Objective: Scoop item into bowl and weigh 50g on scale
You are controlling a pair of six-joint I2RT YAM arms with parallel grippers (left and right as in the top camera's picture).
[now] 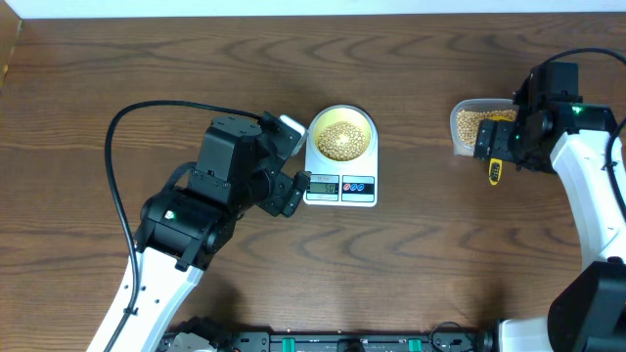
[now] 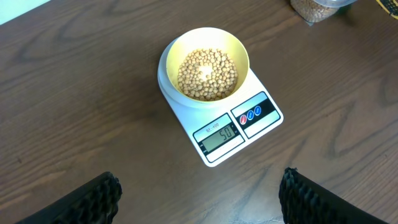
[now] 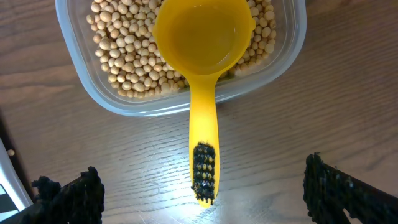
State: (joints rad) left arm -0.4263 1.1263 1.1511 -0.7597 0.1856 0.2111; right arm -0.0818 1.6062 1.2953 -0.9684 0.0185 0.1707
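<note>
Wooden table (image 1: 98, 59), left gripper (image 2: 200, 199) splayed, empty, beside the scale (image 2: 236, 134), right gripper (image 3: 205, 196) likewise, seemingly over the scoop (image 3: 202, 37).

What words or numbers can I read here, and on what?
"50" on the display of the scale.
Small print above the display: too small to read.
Marks on the buttons: too small to read.
No other writing shows.
</note>
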